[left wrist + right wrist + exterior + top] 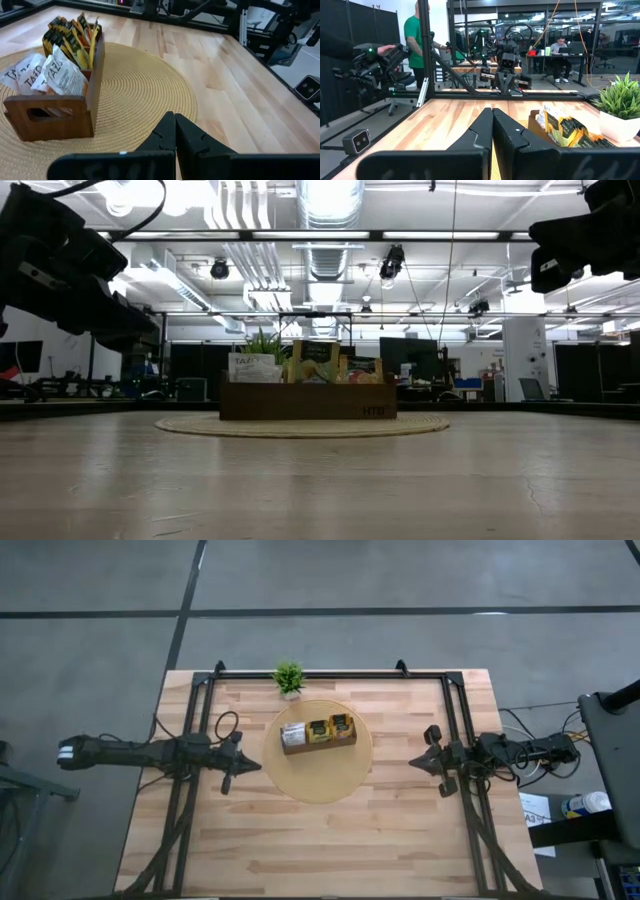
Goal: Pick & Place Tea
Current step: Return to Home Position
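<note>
The left pincer (pixel 175 116) and right pincer (pixel 492 110) are closed, empty; a low swing could tip the tray (pixel 50 125) of tea (pixel 62 75) between them.

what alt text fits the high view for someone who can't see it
Seen from above, a wooden organizer filled with tea sachets sits on a round woven mat at the middle of a wooden table, a small potted plant behind it. The left gripper and right gripper, both shut and empty, point inward from either side of the mat.
</note>
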